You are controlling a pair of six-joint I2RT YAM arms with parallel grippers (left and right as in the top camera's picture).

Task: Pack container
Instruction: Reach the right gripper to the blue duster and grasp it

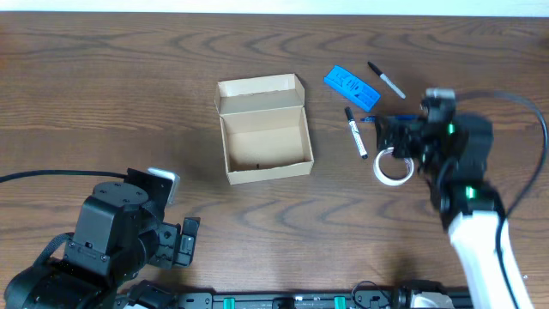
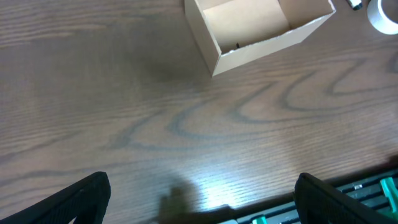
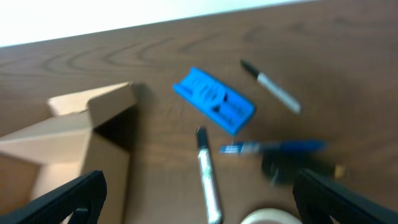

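Note:
The container (image 1: 264,129) is a small open kraft cardboard box with its flap lid folded back, empty, at the table's middle. It also shows in the left wrist view (image 2: 261,28) and the right wrist view (image 3: 68,149). My right gripper (image 1: 396,146) is open above a white tape roll (image 1: 392,168), whose rim shows between the fingers in the right wrist view (image 3: 273,216). A white marker (image 1: 356,132) lies left of it. My left gripper (image 1: 184,240) is open and empty near the front edge (image 2: 199,205).
A blue flat packet (image 1: 351,87), a second marker (image 1: 387,79) and a blue pen (image 3: 273,147) lie right of the box. A small dark object (image 3: 283,168) sits near the pen. Equipment rails run along the table's front edge.

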